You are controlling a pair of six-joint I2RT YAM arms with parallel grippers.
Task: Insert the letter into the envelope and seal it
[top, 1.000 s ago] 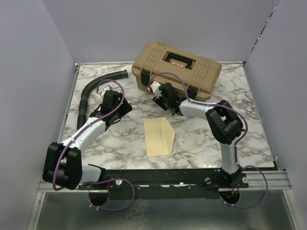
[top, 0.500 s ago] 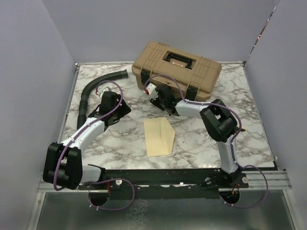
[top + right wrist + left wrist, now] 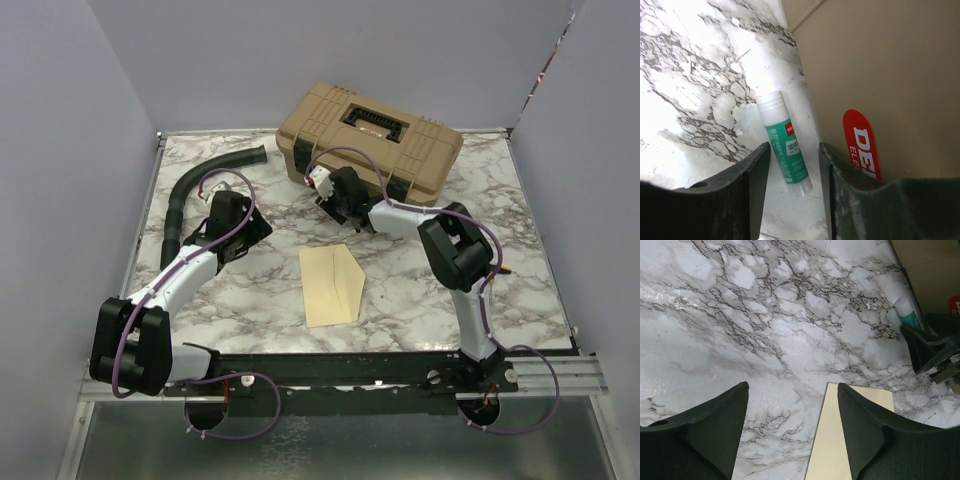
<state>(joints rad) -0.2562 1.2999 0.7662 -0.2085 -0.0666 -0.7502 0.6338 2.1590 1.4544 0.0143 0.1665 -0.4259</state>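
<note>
The pale yellow envelope (image 3: pixel 332 285) lies flat mid-table, its triangular flap pointing right; its corner also shows in the left wrist view (image 3: pixel 832 440). No separate letter shows in any view. My left gripper (image 3: pixel 260 232) is open and empty above bare marble left of the envelope; its own view shows it too (image 3: pixel 791 387). My right gripper (image 3: pixel 330 200) is open, low at the toolbox's front wall. In the right wrist view (image 3: pixel 795 147) its fingers straddle a green-and-white glue stick (image 3: pixel 786 142) lying on the table without touching it.
A tan toolbox (image 3: pixel 368 138) stands at the back centre, right beside the right gripper, with a red label (image 3: pixel 862 145) on its wall. A black corrugated hose (image 3: pixel 190 195) curves along the back left. The glue stick (image 3: pixel 903 310) also shows in the left wrist view.
My right gripper has shifted a little back towards the toolbox front. The left arm and the envelope have not moved.
</note>
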